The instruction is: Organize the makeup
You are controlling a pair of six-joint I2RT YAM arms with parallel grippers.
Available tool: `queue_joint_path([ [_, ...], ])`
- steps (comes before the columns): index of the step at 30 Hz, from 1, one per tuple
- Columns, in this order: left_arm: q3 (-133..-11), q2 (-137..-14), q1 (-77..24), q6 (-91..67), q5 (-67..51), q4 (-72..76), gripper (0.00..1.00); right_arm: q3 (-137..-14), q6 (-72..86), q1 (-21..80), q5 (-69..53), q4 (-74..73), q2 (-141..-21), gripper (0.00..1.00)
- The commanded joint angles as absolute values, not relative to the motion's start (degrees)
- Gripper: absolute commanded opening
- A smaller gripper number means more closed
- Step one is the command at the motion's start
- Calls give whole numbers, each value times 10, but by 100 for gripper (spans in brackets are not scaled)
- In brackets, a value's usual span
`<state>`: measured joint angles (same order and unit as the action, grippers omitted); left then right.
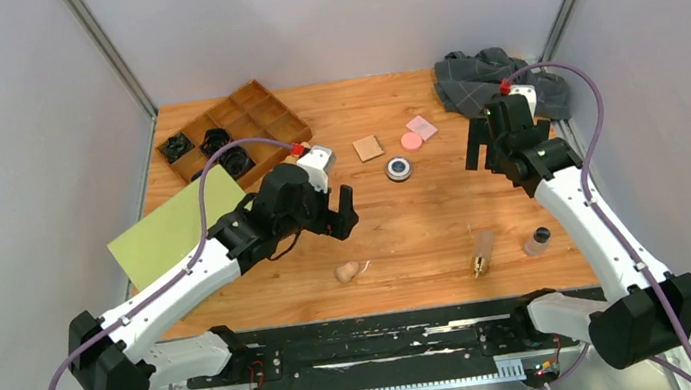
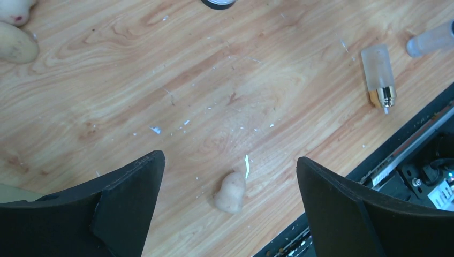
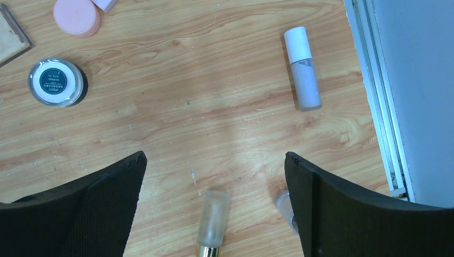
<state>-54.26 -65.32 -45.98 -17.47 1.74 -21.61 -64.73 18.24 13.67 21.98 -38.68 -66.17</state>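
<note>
The makeup lies scattered on the wooden table. A tan square pad (image 1: 369,148), a pink disc (image 1: 411,140), a pink square pad (image 1: 421,126) and a round black-silver compact (image 1: 399,168) sit mid-table. A beige sponge (image 1: 349,271), a clear tube (image 1: 481,251) and a black-capped bottle (image 1: 537,241) lie near the front edge. My left gripper (image 2: 229,158) hangs open above the sponge (image 2: 231,191). My right gripper (image 3: 215,156) is open over the clear tube (image 3: 213,217), with the bottle (image 3: 284,206) by its right finger. A white-capped, bluish-grey tube (image 3: 302,68) lies further off.
A wooden divided tray (image 1: 241,118) at the back left holds black items in its left compartments. A yellow-green sheet (image 1: 174,228) lies under the left arm. A grey checked cloth (image 1: 492,75) is bunched at the back right. A black rail (image 2: 407,144) runs along the table's front edge.
</note>
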Motion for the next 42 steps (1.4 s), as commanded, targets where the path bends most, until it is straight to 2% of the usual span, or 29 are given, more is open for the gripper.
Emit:
queue_joint_path([
  [1, -573, -667, -464, -183, 58, -241, 98, -640, 191, 133, 212, -398, -650, 99],
  [3, -578, -662, -464, -186, 79, -247, 98, -634, 189, 132, 208, -397, -648, 99],
  [10, -637, -626, -463, -220, 275, -347, 98, -605, 178, 132, 171, -385, -638, 99],
  [13, -699, -629, -429, -248, 366, -443, 98, -595, 178, 133, 141, -372, -638, 99],
  [15, -729, -635, -364, -261, 348, -502, 98, -593, 176, 133, 110, -364, -639, 99],
  [19, -732, -594, -244, -260, 285, -521, 98, -587, 172, 138, 64, -349, -637, 99],
  [24, -764, -577, -138, -311, 372, -618, 98, -580, 165, 140, 52, -345, -634, 100],
  [27, -749, -527, -39, -301, 332, -614, 98, -572, 163, 140, 49, -347, -634, 100],
  [33, -720, -512, 84, -282, 358, -618, 98, -561, 154, 140, 2, -341, -649, 100],
  [42, -628, -505, 228, -340, 316, -557, 98, -584, 142, 142, -75, -345, -674, 100],
])
